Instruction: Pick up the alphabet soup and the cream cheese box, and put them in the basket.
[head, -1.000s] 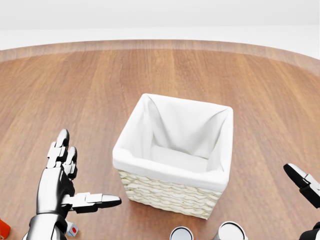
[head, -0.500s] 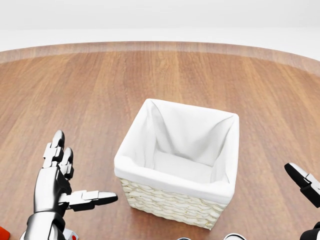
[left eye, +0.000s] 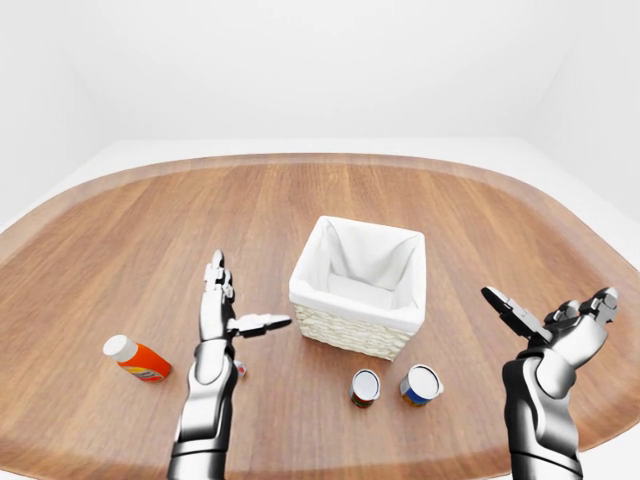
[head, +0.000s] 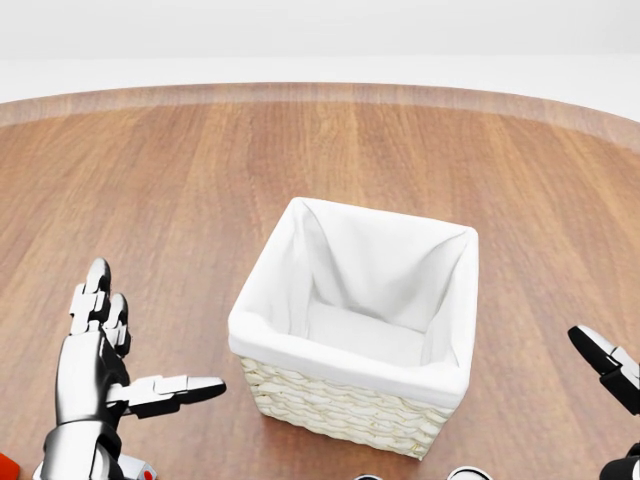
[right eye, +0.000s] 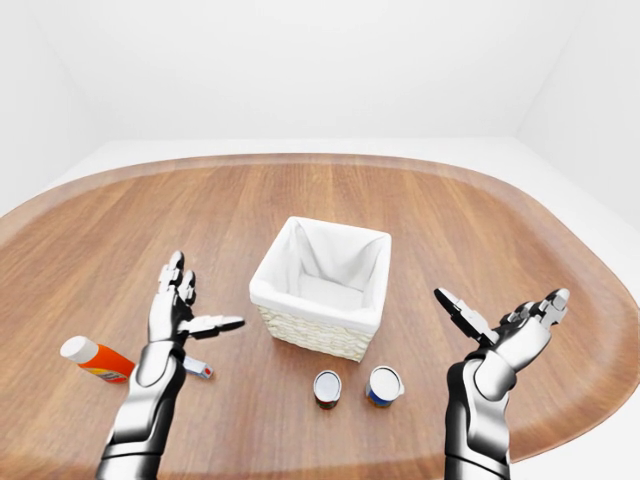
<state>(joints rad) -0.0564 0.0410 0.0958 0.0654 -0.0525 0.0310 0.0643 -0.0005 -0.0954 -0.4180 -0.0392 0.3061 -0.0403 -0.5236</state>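
The wicker basket (left eye: 350, 334) with a white cloth liner stands mid-table, with nothing in it. Just below it in the left-eye view stand two small upright cans, one red-labelled (left eye: 365, 387) and one blue-labelled (left eye: 421, 384); I cannot tell which is the alphabet soup. A small box (right eye: 197, 369), seemingly the cream cheese, lies beside my left forearm, partly hidden by it. My left hand (left eye: 250, 292) hovers open left of the basket, fingers up and thumb pointing at it. My right hand (left eye: 548, 300) is open and raised, right of the cans. Neither holds anything.
An orange bottle with a white cap (left eye: 138, 360) lies on its side at the far left. The round wooden table (left eye: 120, 230) reaches well beyond the basket, and carries on below the cans. White floor and walls surround it.
The head camera moved closer to the table a second ago, so the basket slid lower and the cans dropped to the bottom edge. Since then my left hand has drifted left; the right hand is still.
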